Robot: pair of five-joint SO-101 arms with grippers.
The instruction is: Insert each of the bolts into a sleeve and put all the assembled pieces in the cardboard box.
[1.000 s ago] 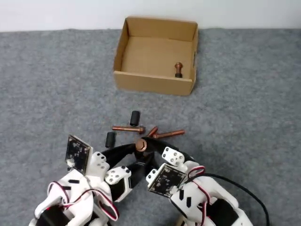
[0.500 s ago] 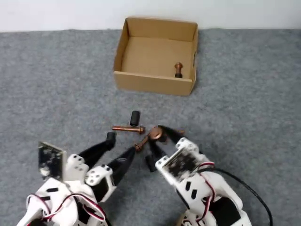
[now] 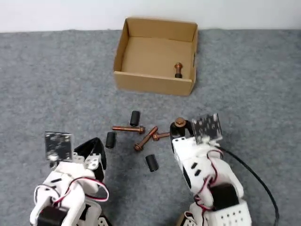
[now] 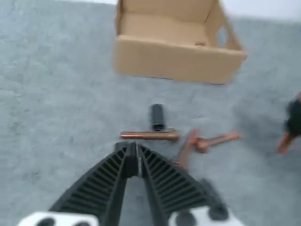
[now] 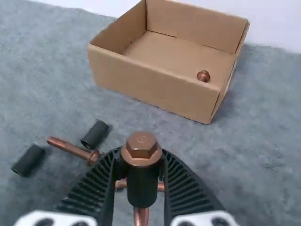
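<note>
The left gripper (image 4: 133,151) sits at the near left with its black fingers pressed together and nothing between them. At the near right, the right gripper (image 5: 139,159) is clamped on a held bolt (image 5: 141,147) that stands upright with its hex head on top, its shank running through a black sleeve (image 5: 141,182).

On the grey mat (image 3: 244,94) between the two arms lies the nearest loose sleeve (image 3: 151,163). A little farther and to the left, a second loose sleeve (image 3: 110,140) lies just beside the left gripper's tips.

Beyond these lie three bare bolts. A long bolt (image 3: 128,128) lies left to right. To its right is a slanted bolt (image 3: 146,138), and a third bolt (image 3: 162,135) reaches from it toward the right gripper. The third loose sleeve (image 3: 135,117) lies just past the long bolt, on its far side.

The cardboard box (image 3: 153,84) stands open at the far centre, well apart from the loose parts. One assembled piece (image 3: 178,70) rests inside it, at the near right corner.
</note>
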